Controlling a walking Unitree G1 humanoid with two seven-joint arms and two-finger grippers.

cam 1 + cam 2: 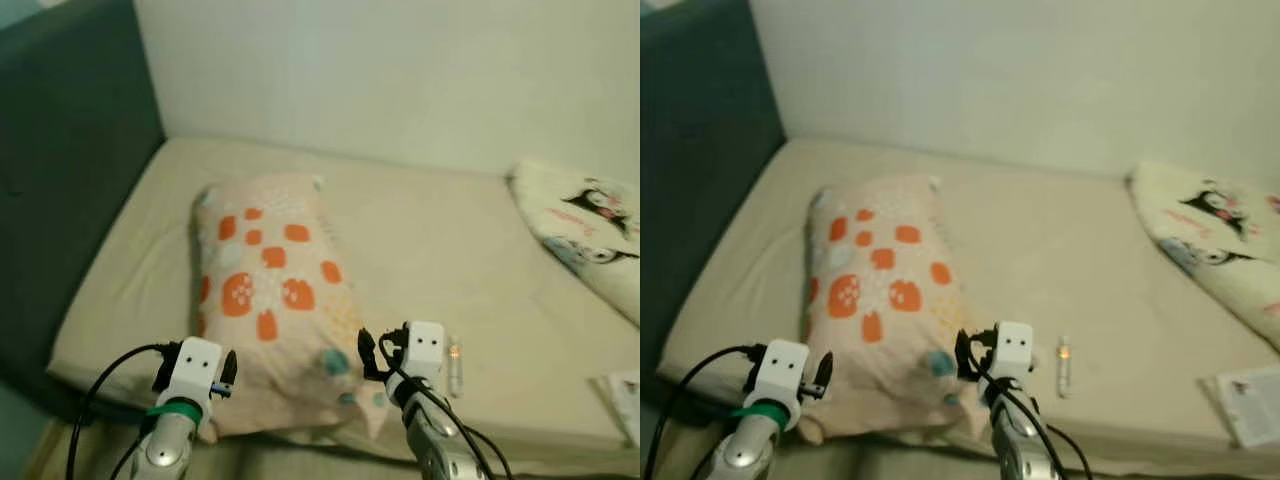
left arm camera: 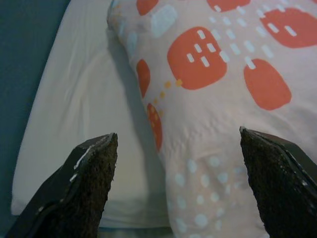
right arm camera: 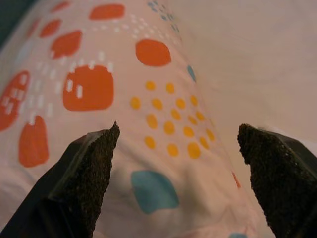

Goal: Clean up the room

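Pillow with orange patches lies lengthwise on the bed; left claw and right claw both spread wide at its near end, holding nothing.

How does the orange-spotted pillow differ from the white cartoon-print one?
The orange-spotted pillow lies lengthwise near the dark headboard, between both open grippers; the cartoon-print pillow sits at the far right, partly cut off. The first is peach with orange blotches, the second white with black figures. Both rest on the bed.

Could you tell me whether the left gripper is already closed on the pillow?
No, in the left wrist view the left gripper has its two fingers spread wide apart, with the orange-spotted pillow lying ahead between them, ungrasped.
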